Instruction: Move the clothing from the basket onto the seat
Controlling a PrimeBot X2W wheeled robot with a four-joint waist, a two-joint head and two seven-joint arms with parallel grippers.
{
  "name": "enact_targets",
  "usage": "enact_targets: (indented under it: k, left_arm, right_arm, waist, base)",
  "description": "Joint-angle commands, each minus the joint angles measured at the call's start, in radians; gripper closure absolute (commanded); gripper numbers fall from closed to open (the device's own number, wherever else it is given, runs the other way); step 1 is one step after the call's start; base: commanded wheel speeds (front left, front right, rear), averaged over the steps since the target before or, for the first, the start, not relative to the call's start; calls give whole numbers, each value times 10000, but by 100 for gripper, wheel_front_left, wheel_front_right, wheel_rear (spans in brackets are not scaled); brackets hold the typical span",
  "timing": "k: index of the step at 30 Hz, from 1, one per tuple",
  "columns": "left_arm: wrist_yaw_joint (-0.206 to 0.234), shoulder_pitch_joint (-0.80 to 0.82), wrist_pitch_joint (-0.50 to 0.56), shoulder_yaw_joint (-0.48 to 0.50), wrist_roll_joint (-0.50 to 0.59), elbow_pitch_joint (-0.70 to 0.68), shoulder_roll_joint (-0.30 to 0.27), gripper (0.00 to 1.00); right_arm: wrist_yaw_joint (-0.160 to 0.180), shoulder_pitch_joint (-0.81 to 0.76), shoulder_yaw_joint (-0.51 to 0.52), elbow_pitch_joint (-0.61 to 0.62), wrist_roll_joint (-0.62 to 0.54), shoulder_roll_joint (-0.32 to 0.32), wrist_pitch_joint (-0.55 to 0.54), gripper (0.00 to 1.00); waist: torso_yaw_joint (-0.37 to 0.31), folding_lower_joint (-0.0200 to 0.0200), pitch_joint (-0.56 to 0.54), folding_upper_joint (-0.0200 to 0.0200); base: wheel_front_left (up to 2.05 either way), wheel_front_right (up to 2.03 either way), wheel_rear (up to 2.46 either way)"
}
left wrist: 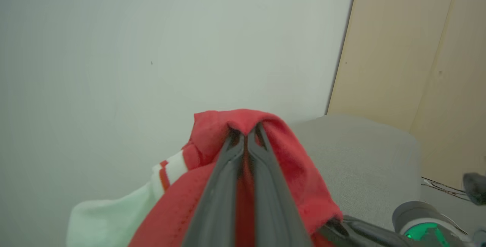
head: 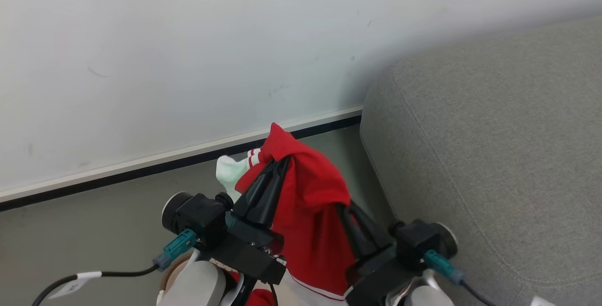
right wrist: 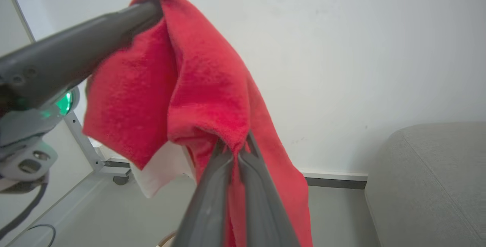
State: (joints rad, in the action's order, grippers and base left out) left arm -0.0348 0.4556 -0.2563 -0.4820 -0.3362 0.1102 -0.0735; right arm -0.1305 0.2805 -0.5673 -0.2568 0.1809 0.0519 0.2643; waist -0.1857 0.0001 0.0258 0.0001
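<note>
While left gripper (head: 281,161) and right gripper (head: 341,206) pinch the clothing (head: 310,188) aloft, I judge it mid-carry; next, swing right over the seat (head: 494,132).

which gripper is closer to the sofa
The right gripper, shut on a lower fold of the red garment beside the grey sofa. The left gripper pinches the fabric's peak, farther from the sofa.

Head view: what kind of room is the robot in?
Probably a living-room corner, maybe a mock-up home. You can see a big grey sofa, a plain white wall with a skirting board, and red clothing held up.
</note>
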Motion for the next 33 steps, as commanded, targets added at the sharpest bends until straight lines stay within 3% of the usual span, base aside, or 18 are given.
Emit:
enact_targets:
  k: [1, 10, 11, 23, 33]
  left_arm:
    - [-42, 117, 5, 8, 10, 20, -56, 100]
    - [-120, -81, 216, -119, -183, 284, -211, 100]
    - [-148, -128, 311, -131, -262, 300, -213, 0]
    - [-164, -375, 601, -356, -187, -55, -565, 0]
    - [-186, -386, 716, -552, -121, -167, -729, 0]
  right_arm:
    - [-4, 37, 48, 57, 85, -24, 9, 100]
    - [-4, -29, 751, 414, -34, -26, 9, 100]
    - [-4, -36, 805, 457, -53, -26, 11, 100]
    - [-4, -59, 1532, 810, 54, -23, 10, 100]
    - [-4, -41, 1911, 1165, -59, -24, 9, 100]
  waist:
    - [-16, -1, 23, -1]
    - [-111, -1, 167, -1]
    - [-113, -1, 178, -1]
    - [-254, -1, 364, -1]
    - [-837, -1, 681, -1]
  base:
    - [0, 0, 0]
    - [0, 0, 0]
    - [0, 0, 0]
    - [0, 0, 0]
    - [0, 0, 0]
